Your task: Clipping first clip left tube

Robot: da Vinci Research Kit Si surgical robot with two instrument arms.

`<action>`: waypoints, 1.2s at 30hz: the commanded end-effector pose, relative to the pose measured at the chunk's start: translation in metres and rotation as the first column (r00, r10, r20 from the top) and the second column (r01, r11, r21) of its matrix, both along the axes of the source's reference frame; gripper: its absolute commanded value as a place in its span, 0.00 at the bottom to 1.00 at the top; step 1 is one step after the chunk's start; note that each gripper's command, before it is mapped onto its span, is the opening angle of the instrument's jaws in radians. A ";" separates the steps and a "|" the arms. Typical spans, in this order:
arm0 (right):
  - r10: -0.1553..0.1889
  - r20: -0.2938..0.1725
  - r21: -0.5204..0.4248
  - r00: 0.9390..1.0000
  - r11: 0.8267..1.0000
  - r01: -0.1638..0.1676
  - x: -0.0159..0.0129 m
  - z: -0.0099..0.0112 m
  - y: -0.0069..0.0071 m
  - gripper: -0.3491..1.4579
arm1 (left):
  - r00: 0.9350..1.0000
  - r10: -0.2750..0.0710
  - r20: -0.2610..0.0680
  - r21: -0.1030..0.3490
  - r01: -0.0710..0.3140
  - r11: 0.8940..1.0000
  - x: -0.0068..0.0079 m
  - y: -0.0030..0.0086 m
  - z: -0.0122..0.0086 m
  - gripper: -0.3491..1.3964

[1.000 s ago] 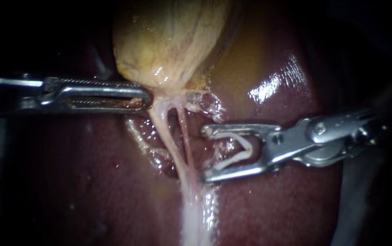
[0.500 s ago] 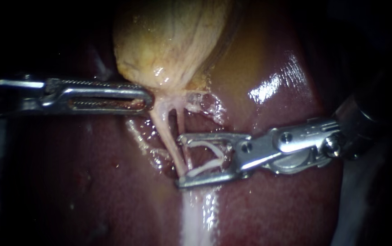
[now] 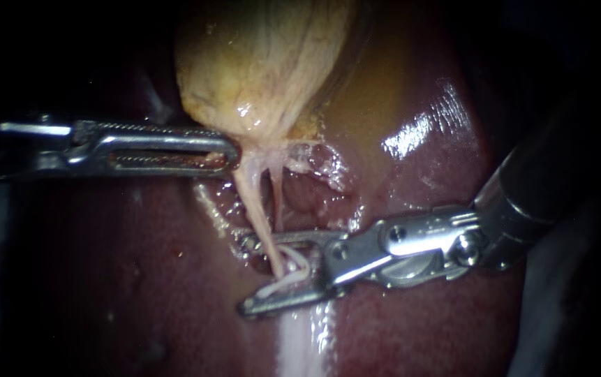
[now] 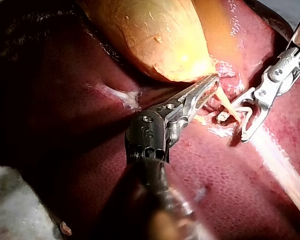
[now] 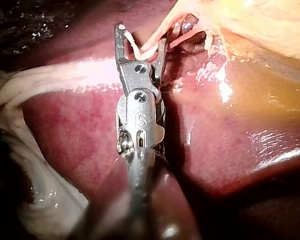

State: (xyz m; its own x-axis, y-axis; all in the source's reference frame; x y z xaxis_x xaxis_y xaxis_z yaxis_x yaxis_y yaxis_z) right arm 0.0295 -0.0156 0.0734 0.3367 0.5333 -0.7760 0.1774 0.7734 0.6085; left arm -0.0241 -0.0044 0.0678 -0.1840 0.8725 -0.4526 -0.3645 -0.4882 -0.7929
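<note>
The yellowish gallbladder (image 3: 265,63) lies on the dark red liver (image 3: 419,174). My left instrument (image 3: 227,153) reaches in level, jaws shut on the gallbladder's lower end (image 4: 210,82). Two tubes hang from there: the thicker, pale left tube (image 3: 255,202) and a thin reddish right tube (image 3: 277,195). My right instrument (image 3: 246,274) carries a white clip (image 3: 290,279) in open jaws. These jaws straddle the left tube low down, one on each side. The right wrist view shows a pale strand (image 5: 150,47) passing between the jaws (image 5: 141,36). I cannot tell whether the right tube also lies inside.
A pale, glistening band of tissue (image 3: 297,342) runs down the liver below the tubes. Raw, wet tissue (image 3: 321,164) sits to the right of the tubes. Whitish tissue (image 5: 20,165) lies beside the liver's edge in the right wrist view.
My right instrument has moved left and slightly down, from beside the tubes to astride the left tube, with its jaws a little narrower. The left instrument has stayed in place.
</note>
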 end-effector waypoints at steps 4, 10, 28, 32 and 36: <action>-0.001 -0.001 0.020 1.000 1.000 0.001 0.0001 0.0000 0.0000 0.46 | 1.000 0.000 -0.001 0.000 0.000 1.000 -0.0001 0.0001 0.0002 0.00; -0.012 -0.008 0.034 1.000 0.999 0.013 0.0005 0.0001 -0.0001 0.45 | 1.000 -0.001 -0.001 0.000 0.001 1.000 -0.0002 0.0001 0.0002 0.00; -0.046 0.019 0.109 0.999 0.993 0.044 0.0000 0.0007 0.0003 0.00 | 1.000 0.000 -0.001 0.000 0.000 1.000 -0.0002 0.0002 0.0005 0.00; -0.050 0.030 0.117 0.998 0.992 0.046 -0.0001 0.0009 0.0000 0.00 | 1.000 0.000 -0.001 0.000 0.000 1.000 -0.0002 0.0002 0.0006 0.00; -0.047 0.033 0.119 0.998 0.992 0.043 0.0000 0.0011 -0.0002 0.00 | 1.000 0.000 -0.001 0.000 0.000 1.000 -0.0002 0.0002 0.0006 0.00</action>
State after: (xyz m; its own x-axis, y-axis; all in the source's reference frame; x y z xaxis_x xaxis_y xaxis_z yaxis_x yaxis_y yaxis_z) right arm 0.0295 -0.0157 0.0745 0.3891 0.6043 -0.6953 0.1855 0.6879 0.7017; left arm -0.0243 -0.0041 0.0684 -0.1841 0.8725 -0.4526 -0.3657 -0.4882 -0.7924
